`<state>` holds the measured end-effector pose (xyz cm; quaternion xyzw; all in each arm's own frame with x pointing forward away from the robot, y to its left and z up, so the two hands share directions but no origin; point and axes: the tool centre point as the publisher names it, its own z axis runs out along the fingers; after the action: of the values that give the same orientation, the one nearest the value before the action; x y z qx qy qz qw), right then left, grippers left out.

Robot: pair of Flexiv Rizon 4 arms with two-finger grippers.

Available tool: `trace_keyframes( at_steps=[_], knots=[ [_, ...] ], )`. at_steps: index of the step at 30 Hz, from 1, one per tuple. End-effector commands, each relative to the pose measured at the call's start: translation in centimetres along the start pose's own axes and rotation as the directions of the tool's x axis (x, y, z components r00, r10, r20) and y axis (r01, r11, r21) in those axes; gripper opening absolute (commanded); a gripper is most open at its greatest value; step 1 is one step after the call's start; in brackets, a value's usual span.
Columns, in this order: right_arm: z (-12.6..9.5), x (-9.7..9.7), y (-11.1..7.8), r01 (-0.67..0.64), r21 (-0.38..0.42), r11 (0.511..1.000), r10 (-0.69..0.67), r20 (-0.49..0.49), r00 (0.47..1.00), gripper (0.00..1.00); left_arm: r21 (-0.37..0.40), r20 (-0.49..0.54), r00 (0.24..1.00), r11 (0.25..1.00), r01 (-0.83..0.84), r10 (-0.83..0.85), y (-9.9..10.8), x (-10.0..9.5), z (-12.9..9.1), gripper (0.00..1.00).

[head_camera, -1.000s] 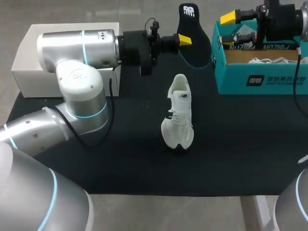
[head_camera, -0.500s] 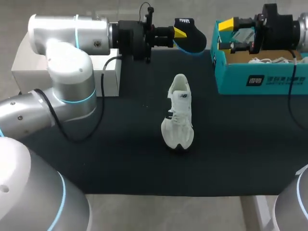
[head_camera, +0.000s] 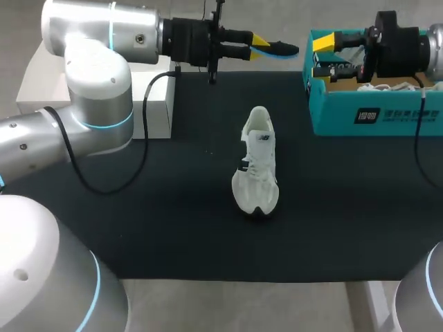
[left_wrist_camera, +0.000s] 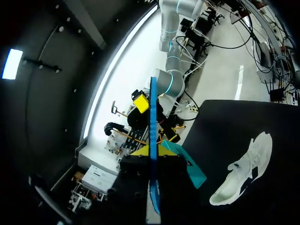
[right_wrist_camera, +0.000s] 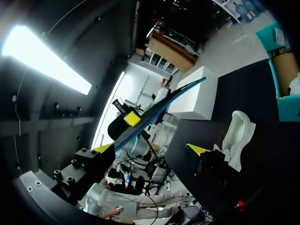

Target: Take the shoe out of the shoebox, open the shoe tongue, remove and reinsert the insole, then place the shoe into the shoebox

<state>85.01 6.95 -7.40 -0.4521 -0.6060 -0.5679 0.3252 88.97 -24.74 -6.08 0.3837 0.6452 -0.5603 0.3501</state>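
My gripper (right_wrist_camera: 151, 149) stands open, its yellow tips well apart, nothing between them. Just ahead, my other arm's gripper (right_wrist_camera: 131, 120) holds a dark, blue-edged insole (right_wrist_camera: 165, 105) edge-on. Farther off, a white shoe (right_wrist_camera: 235, 137) lies on the black mat (right_wrist_camera: 272, 133), between a white box (right_wrist_camera: 197, 91) and the teal shoebox (right_wrist_camera: 273, 70).

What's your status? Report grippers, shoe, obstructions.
Left gripper shut on insole, held aloft. Right gripper open over shoebox end. Shoe upright on mat, apart from both. White box beside left arm, well off the shoe.
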Motion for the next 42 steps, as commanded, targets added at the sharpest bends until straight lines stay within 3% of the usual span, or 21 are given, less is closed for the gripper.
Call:
trace_keyframes(
  at_steps=[1, 10, 12, 13, 14, 16, 17, 30, 32, 33, 34, 35, 36, 42],
  knots=[
    [0.1, 0.1, -0.2, 0.0, -0.008, 1.0, 0.001, 0.003, 1.0, 1.0, 0.385, -0.02, 0.781, 0.716, 0.582, -0.624, 0.8, -0.5, 0.0, 0.0],
    [0.1, -0.1, -0.5, -0.014, 0.007, 1.0, 0.014, 0.012, 1.0, 1.0, 0.385, -0.02, 0.781, 0.716, 0.582, -0.624, 0.8, -0.5, 0.0, 0.0],
    [0.1, -0.1, -0.4, -0.015, 0.008, 1.0, 0.015, 0.014, 1.0, 1.0, 0.129, -0.054, 0.584, 0.574, 0.808, -0.81, 1.0, -0.5, 0.1, 0.0],
    [0.1, -0.1, -0.3, -0.015, 0.008, 1.0, 0.015, 0.015, 1.0, 1.0, 0.098, -0.011, 0.518, 0.515, 0.852, -0.855, 0.9, -0.7, -0.1, 0.0],
    [0.2, 0.0, -0.3, -0.015, 0.007, 1.0, 0.015, 0.014, 1.0, 1.0, 0.035, -0.021, 0.401, 0.4, 0.916, -0.916, 0.8, -1.0, -0.3, 0.0],
    [0.2, 0.0, -0.2, -0.015, 0.008, 1.0, 0.015, 0.013, 1.0, 1.0, -0.024, -0.004, 0.364, 0.364, 0.931, -0.931, 0.7, -1.3, -0.6, 0.0],
    [0.3, 0.0, -0.2, -0.015, 0.009, 1.0, 0.015, 0.012, 1.0, 1.0, 0.067, -0.014, 0.342, 0.341, 0.938, -0.939, 0.6, -1.9, -0.7, 0.0],
    [0.6, -0.4, -0.5, -0.024, 0.012, 1.0, 0.024, 0.011, 1.0, 1.0, 0.067, -0.014, 0.342, 0.341, 0.938, -0.939, 0.6, -1.9, -0.7, 0.0],
    [0.8, -0.4, -0.6, -0.026, 0.014, 1.0, 0.026, 0.011, 1.0, 1.0, -0.123, -0.071, -0.02, -0.011, 0.992, -0.997, 1.7, -0.7, 0.5, 0.0],
    [0.8, -0.4, -0.6, -0.026, 0.014, 1.0, 0.026, 0.011, 1.0, 1.0, -0.131, -0.074, -0.176, -0.165, 0.977, -0.982, 1.9, -0.4, 0.6, 0.0],
    [0.9, -0.4, -0.6, -0.026, 0.015, 1.0, 0.026, 0.011, 1.0, 1.0, -0.241, -0.164, -0.299, -0.256, 0.936, -0.94, 1.7, 0.1, 0.9, 0.0],
    [0.9, -0.4, -0.5, -0.025, 0.015, 1.0, 0.025, 0.011, 1.0, 1.0, -0.243, -0.26, -0.382, -0.323, 0.915, -0.887, 1.5, 0.4, 1.1, 0.0],
    [1.0, -0.4, -0.5, -0.024, 0.014, 1.0, 0.024, 0.01, 1.0, 1.0, -0.163, -0.357, -0.444, -0.413, 0.896, -0.822, 1.6, 0.1, 0.8, 0.0],
    [1.0, -0.3, -0.5, -0.021, 0.012, 1.0, 0.02, 0.011, 1.0, 1.0, -0.163, -0.357, -0.444, -0.413, 0.896, -0.822, 1.6, 0.1, 0.8, 0.0]
  ],
)
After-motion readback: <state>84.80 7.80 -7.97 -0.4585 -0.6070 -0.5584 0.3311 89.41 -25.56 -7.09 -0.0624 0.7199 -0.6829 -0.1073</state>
